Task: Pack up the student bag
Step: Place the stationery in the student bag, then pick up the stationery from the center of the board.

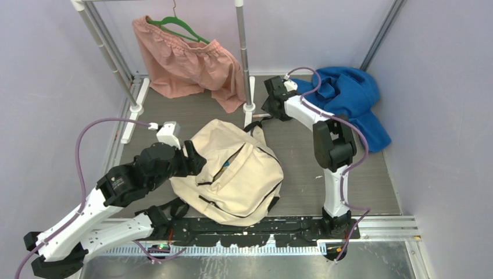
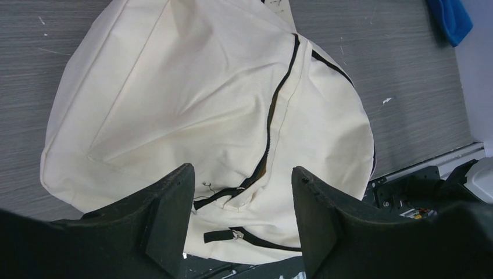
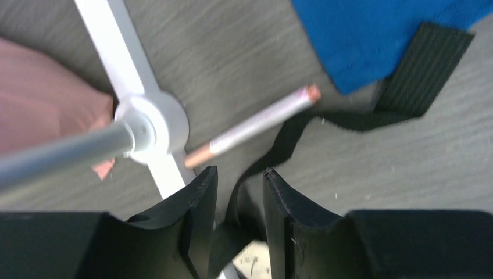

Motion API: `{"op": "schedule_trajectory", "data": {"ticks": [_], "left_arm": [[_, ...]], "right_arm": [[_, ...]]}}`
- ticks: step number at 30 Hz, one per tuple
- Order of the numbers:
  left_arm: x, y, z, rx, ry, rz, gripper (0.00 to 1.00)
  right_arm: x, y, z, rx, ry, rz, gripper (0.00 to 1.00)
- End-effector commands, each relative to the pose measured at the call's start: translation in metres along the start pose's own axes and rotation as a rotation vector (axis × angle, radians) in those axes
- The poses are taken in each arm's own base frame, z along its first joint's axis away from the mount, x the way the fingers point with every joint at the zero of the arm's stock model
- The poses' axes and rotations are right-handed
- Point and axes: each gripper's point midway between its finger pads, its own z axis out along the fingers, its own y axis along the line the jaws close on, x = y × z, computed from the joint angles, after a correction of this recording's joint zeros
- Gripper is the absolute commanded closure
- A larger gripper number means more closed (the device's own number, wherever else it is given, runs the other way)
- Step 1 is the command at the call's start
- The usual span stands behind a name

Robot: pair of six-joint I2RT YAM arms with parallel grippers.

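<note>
One cream student bag (image 1: 232,171) lies flat on the grey tabletop (image 1: 302,151), near the front edge between the two arms. Its black zip (image 2: 273,116) curves across the top face, parted a little at the middle. The left gripper (image 2: 241,174) hangs over the bag's left side, jaws spread wide and holding nothing, with the zip showing in the gap between them. A black strap (image 3: 349,119) runs from the bag's far end towards the blue cloth (image 1: 349,99) in the back right corner. The right gripper (image 3: 240,174) sits low over that strap, jaws a little apart with the strap passing between them; I cannot tell whether they touch it. Just beyond lie a pale stick with copper-coloured ends (image 3: 256,125) and the white foot of the rack (image 3: 148,125). A pink garment (image 1: 186,64) hangs there on a green hanger (image 1: 177,24).
</note>
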Motion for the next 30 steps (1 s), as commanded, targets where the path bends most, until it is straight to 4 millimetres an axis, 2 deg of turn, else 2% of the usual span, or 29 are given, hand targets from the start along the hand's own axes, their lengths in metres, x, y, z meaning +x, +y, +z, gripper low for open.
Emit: {"op": "schedule_trajectory", "data": {"ticks": [1, 2, 5, 9, 15, 20, 22, 23, 30], "left_arm": [[-0.004, -0.008, -0.003, 0.040, -0.006, -0.023, 0.37], [-0.004, -0.008, -0.004, 0.042, -0.008, -0.022, 0.37], [-0.004, -0.005, -0.007, 0.036, -0.011, -0.022, 0.37], [-0.003, -0.004, -0.010, 0.048, -0.014, -0.013, 0.37], [-0.007, -0.005, -0.012, 0.063, -0.029, 0.013, 0.36], [-0.008, -0.004, -0.015, 0.055, -0.024, 0.020, 0.36], [-0.008, -0.002, -0.018, 0.055, -0.026, 0.019, 0.36], [-0.008, 0.001, -0.021, 0.055, -0.039, 0.010, 0.36], [-0.007, 0.007, -0.027, 0.053, -0.046, -0.005, 0.36]], "right_arm": [[-0.030, 0.022, 0.013, -0.044, -0.047, 0.051, 0.60], [-0.025, 0.021, 0.024, -0.029, -0.025, 0.046, 0.60], [-0.014, 0.016, 0.036, -0.003, 0.037, 0.033, 0.63], [-0.005, 0.003, 0.033, -0.024, 0.001, 0.065, 0.59], [0.003, -0.015, 0.036, 0.040, 0.009, 0.040, 0.54], [-0.002, -0.021, 0.041, 0.123, -0.016, -0.030, 0.44], [-0.003, -0.023, 0.044, 0.182, -0.014, -0.091, 0.44], [-0.002, -0.029, 0.053, 0.248, -0.007, -0.152, 0.44], [0.006, -0.050, 0.074, 0.349, 0.006, -0.215, 0.52]]}}
